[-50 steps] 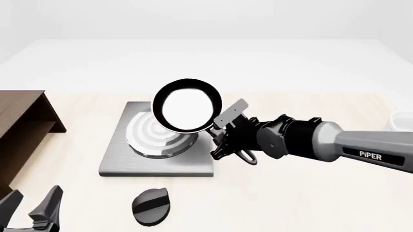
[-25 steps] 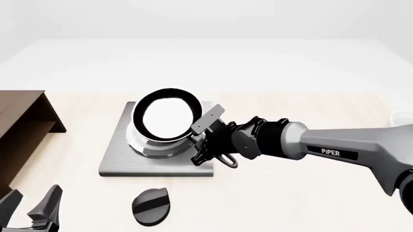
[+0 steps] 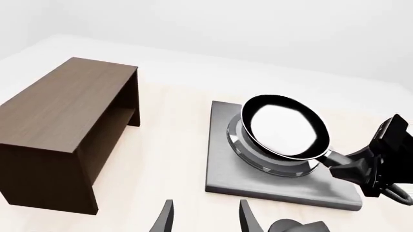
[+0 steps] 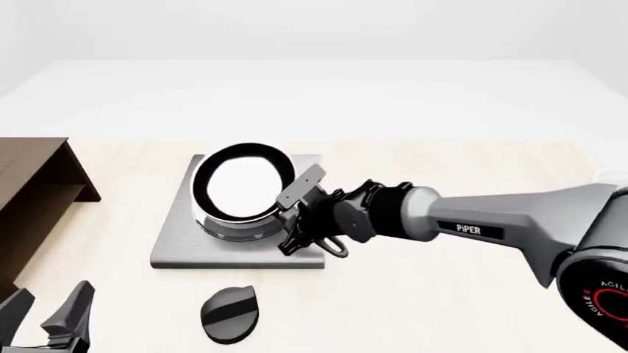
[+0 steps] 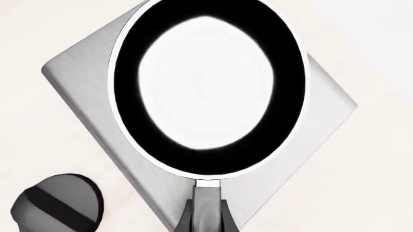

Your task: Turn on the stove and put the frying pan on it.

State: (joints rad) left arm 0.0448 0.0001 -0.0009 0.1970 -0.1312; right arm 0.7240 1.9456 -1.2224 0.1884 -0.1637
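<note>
**A:** Where was the frying pan (image 4: 240, 182) at that point?

**B:** You had it out in front of the right pincer (image 4: 297, 220), clamped by its long handle. Over the last second you carried it leftward and down, from above the stove's far right corner to directly over the burner (image 3: 274, 162). It was tilted, far rim up. In the left wrist view its underside looked very close to the rings; I couldn't tell whether it touched.

**A:** And the stove (image 4: 187, 250) itself?

**B:** The grey plate sat just beneath the pan, ahead of your right pincer. The right wrist view showed the pan nearly centred on it. So the placing half looked close to finished: I'd judge you only needed to level the pan, settle it and let go.

**A:** The knob?

**B:** The black knob (image 4: 229, 313) lay on the tabletop (image 4: 442, 309) nearer you than the plate, below and left of the right pincer. It hadn't shifted in that second, and nothing was touching it. Whether the stove was on, I couldn't say.

**A:** Left arm?

**B:** Your left pincer (image 4: 44, 318) stayed parked at the near left, fingers spread and empty, the knob a little ahead to its right. The brown cabinet (image 3: 61, 130) stood farther left.
</note>
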